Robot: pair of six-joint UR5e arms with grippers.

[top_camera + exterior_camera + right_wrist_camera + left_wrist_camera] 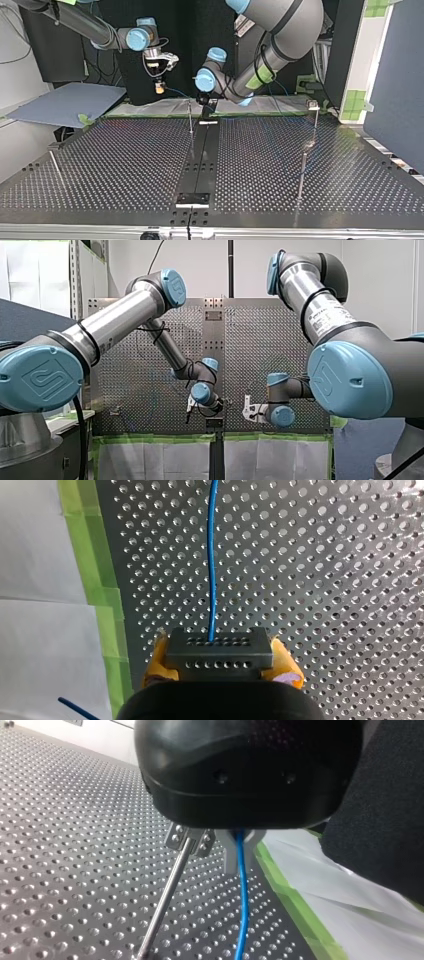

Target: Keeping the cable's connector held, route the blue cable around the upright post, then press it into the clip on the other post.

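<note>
Right end effector [220, 666] pinches connector [220, 649] | left end effector [212, 845] unclear, at blue cable [241, 910]

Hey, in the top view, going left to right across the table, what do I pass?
Short leaning post → my right gripper → middle upright post → my left gripper → nearer right post → farther right post.
</note>
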